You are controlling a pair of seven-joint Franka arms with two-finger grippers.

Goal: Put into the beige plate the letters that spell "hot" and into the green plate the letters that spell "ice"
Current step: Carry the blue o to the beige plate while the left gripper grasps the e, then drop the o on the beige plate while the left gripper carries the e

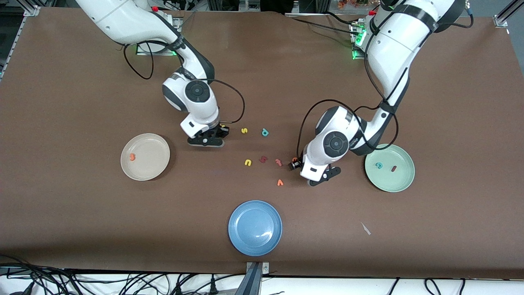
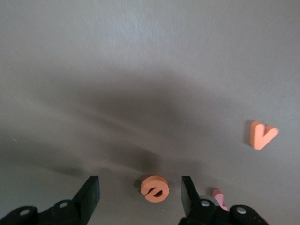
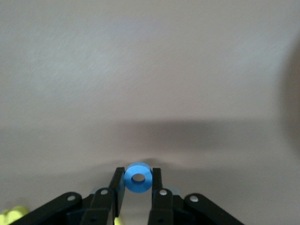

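Note:
My right gripper (image 3: 138, 171) is low over the table, shut on the blue "o" (image 3: 138, 177). In the front view it (image 1: 221, 130) sits beside a partly hidden yellow letter (image 1: 223, 125). My left gripper (image 2: 139, 179) is open at table level, and the orange "e" (image 2: 154, 188) lies between its fingers, touching neither. The front view shows this gripper (image 1: 295, 164) between the loose letters and the green plate (image 1: 403, 180). That plate holds the teal "c" (image 1: 379, 165) and the dark red "i" (image 1: 394, 168). The beige plate (image 1: 153, 170) holds the orange "t" (image 1: 132, 156).
Loose on the table are a yellow "s" (image 1: 244, 130), a teal "p" (image 1: 265, 132), a yellow "u" (image 1: 248, 162), a chunky dark red letter (image 1: 263, 159), a reddish "t" (image 1: 278, 162) and an orange "v" (image 1: 280, 182). A blue plate (image 1: 255, 228) lies nearest the front camera.

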